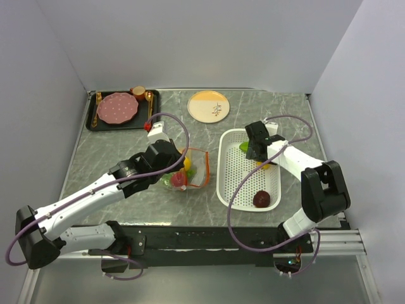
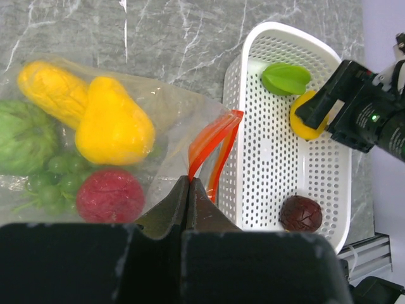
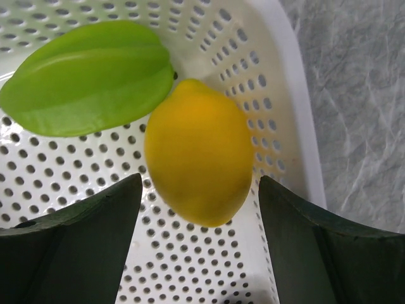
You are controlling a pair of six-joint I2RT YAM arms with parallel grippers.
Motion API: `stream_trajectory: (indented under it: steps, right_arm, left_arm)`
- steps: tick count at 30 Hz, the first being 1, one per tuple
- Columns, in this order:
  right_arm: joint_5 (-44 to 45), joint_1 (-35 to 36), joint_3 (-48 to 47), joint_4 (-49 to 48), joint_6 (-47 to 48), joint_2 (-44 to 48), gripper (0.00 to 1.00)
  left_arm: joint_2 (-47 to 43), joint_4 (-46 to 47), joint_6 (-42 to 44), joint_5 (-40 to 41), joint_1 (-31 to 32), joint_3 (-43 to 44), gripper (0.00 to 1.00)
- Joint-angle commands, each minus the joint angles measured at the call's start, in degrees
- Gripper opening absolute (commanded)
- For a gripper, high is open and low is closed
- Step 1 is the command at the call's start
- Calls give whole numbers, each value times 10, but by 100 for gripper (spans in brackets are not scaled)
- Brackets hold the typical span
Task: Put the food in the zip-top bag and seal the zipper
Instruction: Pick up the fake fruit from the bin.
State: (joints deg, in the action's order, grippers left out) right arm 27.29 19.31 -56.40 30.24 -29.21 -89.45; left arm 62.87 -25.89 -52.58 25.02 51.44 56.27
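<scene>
The clear zip-top bag (image 2: 171, 114) lies left of the white basket (image 2: 278, 164). It holds two yellow pieces (image 2: 114, 130), a red ball (image 2: 111, 195), green grapes (image 2: 54, 180) and a green leafy piece (image 2: 25, 136). My left gripper (image 2: 188, 180) is shut on the orange-red zipper strip (image 2: 212, 142) at the bag's mouth. My right gripper (image 3: 199, 196) is open over the basket, with a yellow lemon (image 3: 197, 152) between its jaws, beside a green starfruit piece (image 3: 88, 76). A dark maroon ball (image 2: 302, 213) lies at the basket's near end.
A round yellow-and-white plate (image 1: 209, 106) sits at the back. A black tray (image 1: 101, 123) at the back left holds a pink scalloped plate (image 1: 116, 108), a cup and cutlery. White walls enclose the table.
</scene>
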Motion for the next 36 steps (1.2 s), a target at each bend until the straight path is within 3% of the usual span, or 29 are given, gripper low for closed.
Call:
stream_trajectory:
  steps: [1,15,29,35,36]
  right_arm:
    - [-12,-16,-34,-28,32,-20,78]
    - [-90,-20,-15,-49,32,-31,65]
    - [-130,-20,6,-68,28,-39,74]
    - [-131,-20,0,-64,29,-45,73]
    - [-128,-21,-2,-62,28,-44,66]
  left_arm:
    - [5,10,15,-5,-1,19,1]
    - [-9,6,5,5,-2,5,1]
    - [-6,8,5,6,-2,9,1]
    - [-8,7,2,6,-1,5,1]
    - [-9,7,2,6,-2,4,1]
